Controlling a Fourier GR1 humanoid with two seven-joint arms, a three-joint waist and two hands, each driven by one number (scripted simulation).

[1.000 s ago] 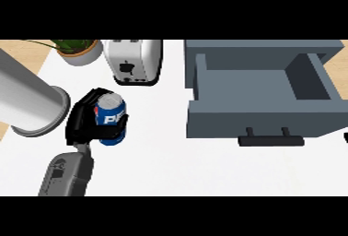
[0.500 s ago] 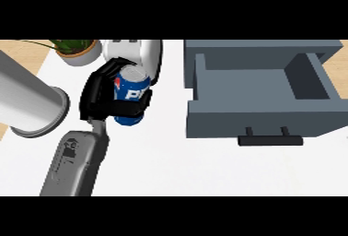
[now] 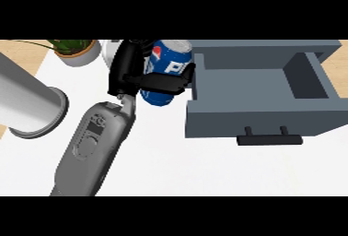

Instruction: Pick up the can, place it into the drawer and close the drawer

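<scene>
A blue can (image 3: 165, 69) with white and red markings hangs above the counter, tilted, just left of the drawer's side wall. My left hand (image 3: 133, 73) is shut on it, thumb across its front and the fingers behind it. The grey drawer (image 3: 262, 120) stands pulled open at the right, its inside bare, with a dark handle (image 3: 269, 140) on its front. My right hand shows nowhere in the view.
A large grey cylinder (image 3: 27, 105) lies at the left edge. A potted plant (image 3: 76, 50) stands at the back left. A white appliance (image 3: 112, 50) is mostly hidden behind my left hand. The white counter (image 3: 204, 170) stretches in front.
My left hand has lifted the can off the counter and carried it right and away from me, up to the drawer's left wall. The forearm has stretched further into view.
</scene>
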